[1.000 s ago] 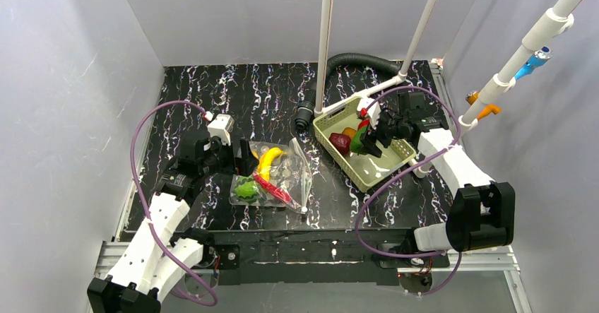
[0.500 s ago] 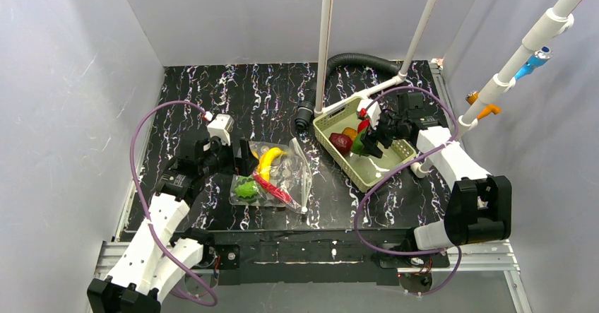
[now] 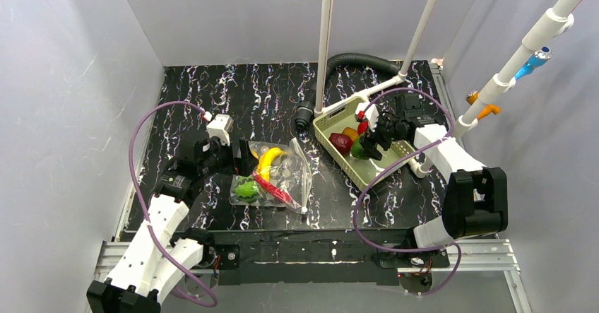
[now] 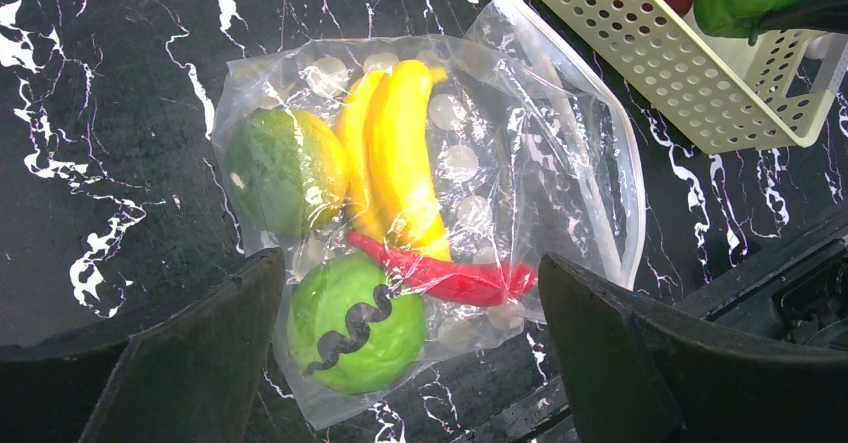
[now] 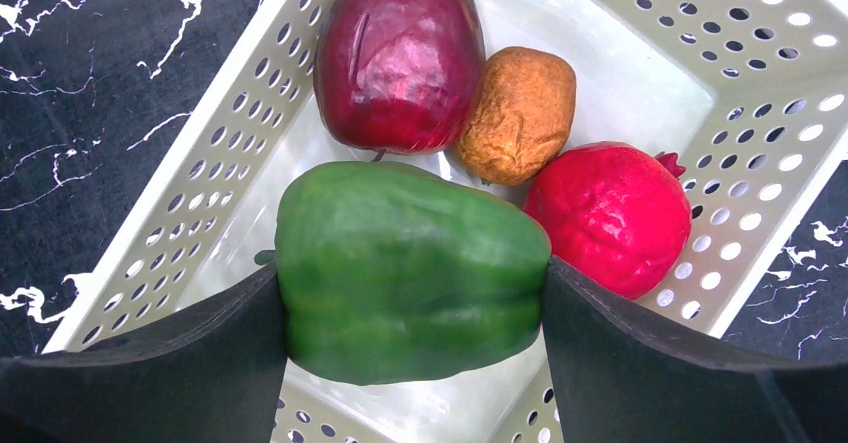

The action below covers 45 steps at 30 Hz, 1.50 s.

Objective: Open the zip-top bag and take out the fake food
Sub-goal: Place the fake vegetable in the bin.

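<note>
Bag (image 4: 560,153) clear, white-dotted; banana (image 4: 400,153), chili (image 4: 450,278) inside; right claw (image 5: 411,271) holds pepper (image 5: 400,223).

The top external camera looks steeply down from high behind the near edge, taking in the whole black marbled table (image 3: 233,94). The left wrist camera faces down close above the zip-top bag (image 4: 470,193). The right wrist camera sits closer still over the slotted basket (image 5: 740,53), and both wrist views catch that basket and the green pepper (image 5: 410,268).

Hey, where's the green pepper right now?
In the right wrist view, the green pepper is gripped by the right gripper over the pale green basket on the table's right side, next to the dark red fruit and pomegranate.
</note>
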Each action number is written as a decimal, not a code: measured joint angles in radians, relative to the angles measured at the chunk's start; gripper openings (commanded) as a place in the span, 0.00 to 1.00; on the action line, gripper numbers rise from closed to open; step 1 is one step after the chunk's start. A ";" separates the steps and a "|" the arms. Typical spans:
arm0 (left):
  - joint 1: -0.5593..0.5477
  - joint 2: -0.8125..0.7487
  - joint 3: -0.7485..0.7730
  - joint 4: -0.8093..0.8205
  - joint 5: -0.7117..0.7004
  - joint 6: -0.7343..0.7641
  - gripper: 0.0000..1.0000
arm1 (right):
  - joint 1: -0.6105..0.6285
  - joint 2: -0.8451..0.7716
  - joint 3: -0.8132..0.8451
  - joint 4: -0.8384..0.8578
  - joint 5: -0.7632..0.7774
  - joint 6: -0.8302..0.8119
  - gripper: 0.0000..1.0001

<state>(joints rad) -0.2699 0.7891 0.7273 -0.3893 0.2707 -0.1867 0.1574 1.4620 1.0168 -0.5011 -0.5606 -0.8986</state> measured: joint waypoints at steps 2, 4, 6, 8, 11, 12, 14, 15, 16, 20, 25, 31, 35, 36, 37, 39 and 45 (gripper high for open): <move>0.000 0.000 0.000 0.000 0.000 0.000 0.98 | 0.000 0.002 0.000 -0.002 0.000 -0.003 0.66; 0.000 0.000 0.000 0.000 0.000 0.000 0.98 | 0.000 0.002 -0.001 -0.001 -0.001 -0.005 0.72; 0.000 0.000 0.000 0.000 0.000 0.000 0.98 | 0.000 0.002 -0.004 0.002 -0.003 -0.006 0.77; 0.000 0.000 0.000 0.000 0.000 0.000 0.98 | 0.000 0.002 -0.013 0.005 -0.003 -0.006 0.79; 0.000 -0.001 0.000 0.000 0.000 0.000 0.98 | 0.000 0.002 -0.029 0.003 -0.003 -0.006 0.81; 0.000 -0.001 0.000 0.000 0.000 0.000 0.98 | 0.000 0.002 -0.032 0.003 -0.003 -0.006 0.82; 0.000 -0.001 0.000 0.000 0.000 0.000 0.98 | 0.000 0.002 -0.034 0.003 -0.003 -0.006 0.84; 0.000 -0.001 0.000 0.000 0.000 0.000 0.98 | 0.000 0.002 -0.034 0.005 -0.003 -0.006 0.93; 0.000 -0.002 0.000 0.000 0.000 0.000 0.98 | 0.000 0.002 -0.034 0.005 -0.003 -0.006 0.97; 0.000 -0.002 0.000 0.000 0.000 0.000 0.98 | 0.000 0.002 -0.034 0.005 -0.003 -0.006 0.98; 0.000 -0.003 0.000 0.000 0.000 0.000 0.98 | 0.000 0.001 -0.034 0.005 -0.003 -0.006 0.99; 0.000 -0.008 0.000 0.000 0.000 0.000 0.98 | 0.000 0.001 -0.034 0.005 -0.004 -0.003 0.98; 0.000 -0.008 0.000 0.000 0.000 0.000 0.98 | 0.000 -0.005 -0.034 0.005 -0.006 0.002 0.98; 0.000 -0.008 0.000 0.000 0.000 0.000 0.98 | 0.000 -0.008 -0.034 0.005 -0.009 0.003 0.98; 0.000 -0.008 0.000 0.000 0.000 0.000 0.98 | 0.000 -0.012 -0.034 0.006 -0.013 0.004 0.98; 0.000 -0.008 0.000 0.000 0.000 0.000 0.98 | 0.000 -0.017 -0.034 0.006 -0.019 0.005 0.98; 0.000 -0.008 0.000 0.000 0.000 0.000 0.98 | 0.000 -0.031 -0.034 0.006 -0.030 0.005 0.98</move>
<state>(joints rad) -0.2695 0.7807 0.7273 -0.3893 0.2707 -0.1867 0.1574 1.4315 0.9833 -0.4946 -0.5907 -0.8936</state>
